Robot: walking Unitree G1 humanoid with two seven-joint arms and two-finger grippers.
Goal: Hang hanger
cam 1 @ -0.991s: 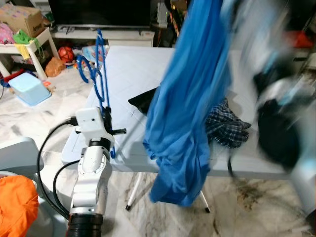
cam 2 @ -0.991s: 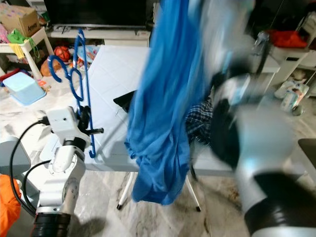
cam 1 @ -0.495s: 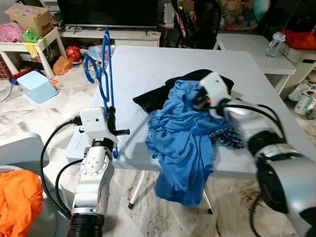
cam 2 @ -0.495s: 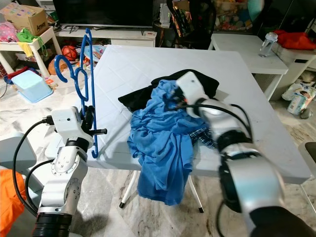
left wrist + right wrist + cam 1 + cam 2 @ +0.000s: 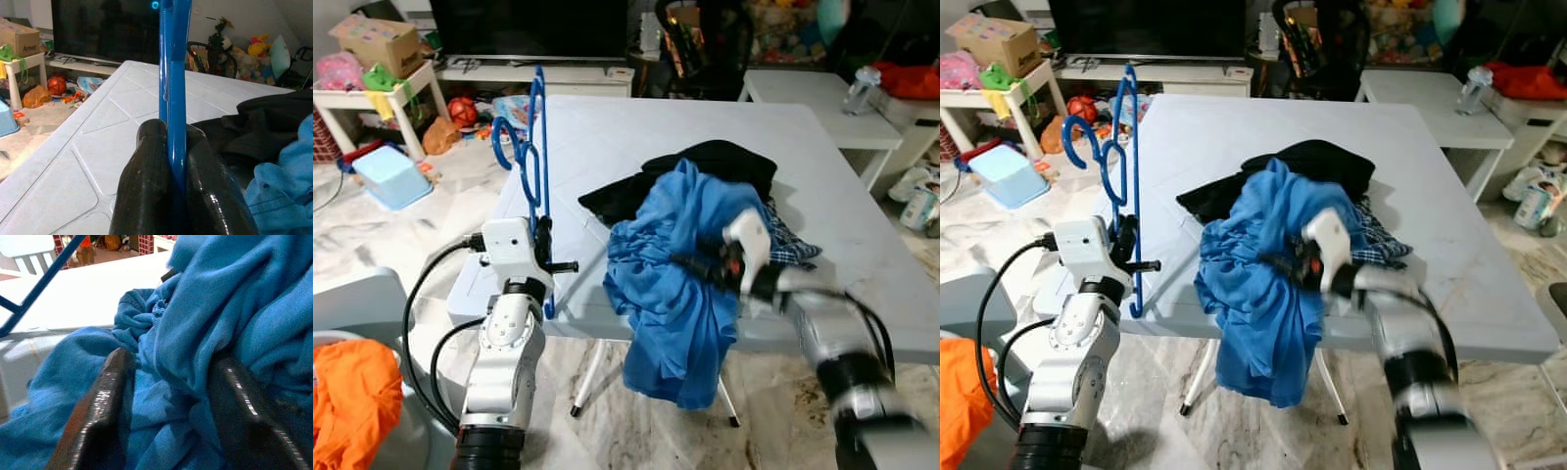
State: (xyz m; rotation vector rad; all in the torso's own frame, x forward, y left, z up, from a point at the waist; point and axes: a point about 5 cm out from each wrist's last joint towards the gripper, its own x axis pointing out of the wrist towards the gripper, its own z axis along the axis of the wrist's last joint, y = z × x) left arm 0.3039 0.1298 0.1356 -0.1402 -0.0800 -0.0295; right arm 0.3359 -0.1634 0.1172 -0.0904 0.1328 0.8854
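While the left gripper [image 5: 168,161] stays clenched on the blue hanger [image 5: 530,166], the right gripper [image 5: 166,396], jaws parted, has lowered into the blue shirt [image 5: 680,264].

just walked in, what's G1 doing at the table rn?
The left end effector is shut on a blue hanger, holding it upright at the near left edge of the white folding table. The right end effector is at the blue shirt, its open fingers straddling a fold of the cloth. The shirt is heaped over a black garment and a plaid one and spills over the table's front edge. No shirt is on a hanger yet.
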